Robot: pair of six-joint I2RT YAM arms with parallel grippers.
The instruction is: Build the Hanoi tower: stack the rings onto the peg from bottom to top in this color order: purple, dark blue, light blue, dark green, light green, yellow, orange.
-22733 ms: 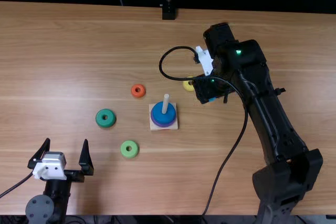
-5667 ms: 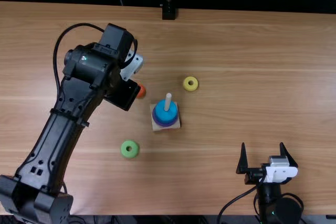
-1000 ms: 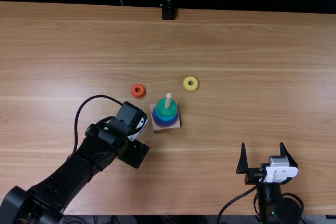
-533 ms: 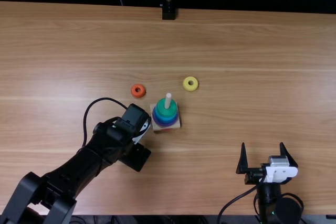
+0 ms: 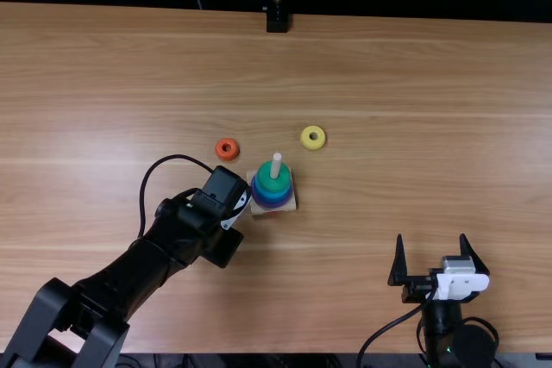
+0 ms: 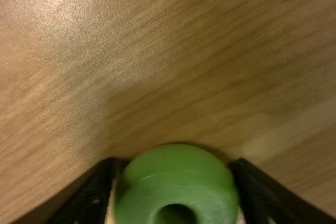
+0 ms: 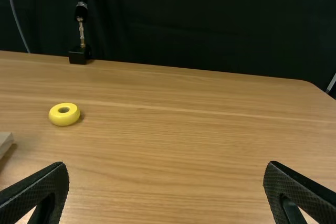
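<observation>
The left gripper (image 5: 222, 249) is low over the bench (image 5: 414, 84), just beside the stack, a little left of the frame's middle and below it. Its arm (image 5: 129, 273) runs up to it from the lower left corner. In the left wrist view I can see what it has: the light green ring (image 6: 176, 179), pinched between the jaws, one on either side of it, hole facing the camera. A small pale corner of something pokes in at that view's upper right; I can't tell what it is.

The square wooden base (image 5: 285, 207) sits near the middle of the top view, with the peg (image 5: 276, 164) poking up out of the rings. The dark green ring (image 5: 272, 181) is uppermost, the light blue ring (image 5: 272, 196) right under it, and below that come darker blue and purple edges that blur together from here.

Two rings lie loose on the wood: the orange ring (image 5: 220, 152) up and left of the stack, the yellow ring (image 5: 307, 140) up and to its right, both well apart from each other.

Over at the lower right, the right gripper (image 5: 431, 237) has its jaws spread wide with nothing between them. Way back at the top edge there's a black stand (image 5: 277, 21).
</observation>
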